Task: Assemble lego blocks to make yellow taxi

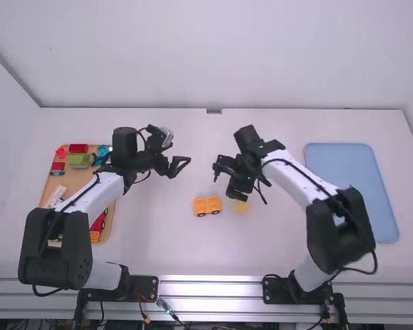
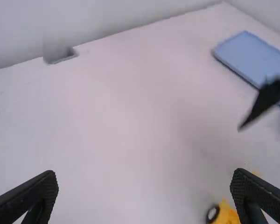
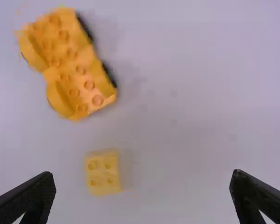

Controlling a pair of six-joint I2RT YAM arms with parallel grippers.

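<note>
- Nearest the right wrist camera, the right gripper (image 3: 143, 174) has its fingers spread wide with nothing between them; it hangs above the table, beyond the car base's right end.
- Wheeled orange car base (image 3: 67, 67): upright, studs up, its long axis running roughly left to right across the table.
- Pale yellow two-by-two brick (image 3: 103, 172): on the table just right of the car base, apart from it; near-square, with little long axis to favour.
- Left gripper (image 2: 143, 172): open and empty, beyond the car base and off its left end, so the right one is nearer the brick.
- Likely next: the right arm picks the brick. It sits off-centre, closer to one finger, so the grasp probably needs centring before closing.
</note>
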